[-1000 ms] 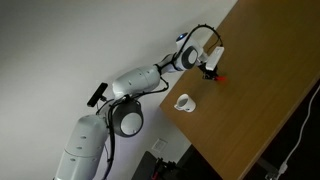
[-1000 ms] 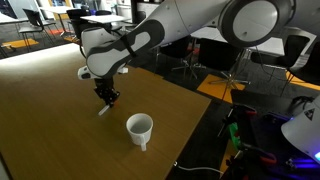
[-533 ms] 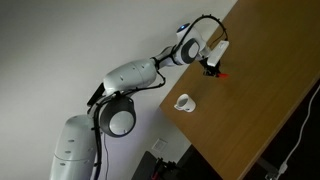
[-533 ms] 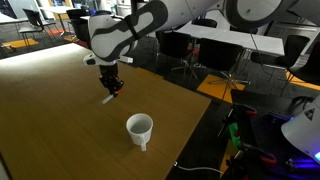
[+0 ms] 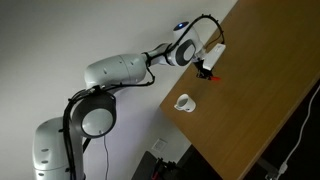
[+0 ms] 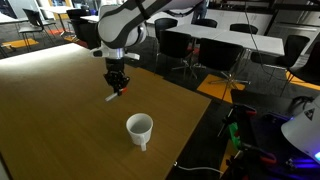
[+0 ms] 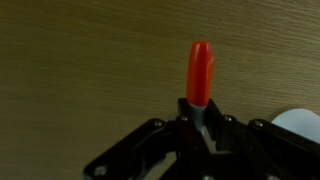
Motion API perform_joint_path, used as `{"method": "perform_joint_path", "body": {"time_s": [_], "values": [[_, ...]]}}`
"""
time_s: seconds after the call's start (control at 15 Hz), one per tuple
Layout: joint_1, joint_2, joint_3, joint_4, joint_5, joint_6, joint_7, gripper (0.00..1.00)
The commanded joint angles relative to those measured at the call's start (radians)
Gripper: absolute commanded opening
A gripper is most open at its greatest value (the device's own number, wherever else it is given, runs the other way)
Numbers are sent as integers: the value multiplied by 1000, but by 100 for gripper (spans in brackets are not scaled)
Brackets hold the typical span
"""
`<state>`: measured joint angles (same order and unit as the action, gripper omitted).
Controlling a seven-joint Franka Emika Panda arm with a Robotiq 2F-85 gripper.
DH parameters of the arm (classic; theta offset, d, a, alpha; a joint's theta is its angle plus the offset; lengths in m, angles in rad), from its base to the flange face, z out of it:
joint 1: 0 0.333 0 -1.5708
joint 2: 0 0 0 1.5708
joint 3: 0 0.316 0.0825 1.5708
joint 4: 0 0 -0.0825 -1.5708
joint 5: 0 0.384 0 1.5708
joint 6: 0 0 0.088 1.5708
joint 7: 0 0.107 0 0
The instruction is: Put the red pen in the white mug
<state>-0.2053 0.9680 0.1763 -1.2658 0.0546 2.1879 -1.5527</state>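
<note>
My gripper (image 6: 117, 85) is shut on the red pen (image 6: 115, 93) and holds it in the air above the wooden table (image 6: 60, 120). In the wrist view the pen's red end (image 7: 200, 72) sticks out beyond the black jaws, which are closed on its pale shaft. In an exterior view the pen (image 5: 209, 73) hangs under the gripper (image 5: 205, 68). The white mug (image 6: 140, 128) stands upright on the table, nearer the edge than the gripper. It shows in both exterior views (image 5: 184, 102), and its rim shows at the wrist view's right edge (image 7: 300, 121).
The table's edge (image 6: 200, 110) runs close beside the mug. Office chairs (image 6: 215, 50) and desks stand beyond the table. The arm's white base (image 5: 60, 150) stands off the table's corner.
My gripper has risen off the table with the red pen in it and moved a little nearer the mug. The mug has not moved.
</note>
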Motion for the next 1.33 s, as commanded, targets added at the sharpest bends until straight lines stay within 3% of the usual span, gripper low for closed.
{"method": "perform_joint_path", "body": {"time_s": [0.0, 0.47, 0.93, 1.27], "values": [[-60, -150, 41, -234, 69, 83, -95, 5], [-156, -298, 112, -486, 234, 160, -384, 5], [-188, -374, 120, -574, 424, 70, -664, 5], [-176, -388, 97, -564, 474, -69, -847, 5]]}}
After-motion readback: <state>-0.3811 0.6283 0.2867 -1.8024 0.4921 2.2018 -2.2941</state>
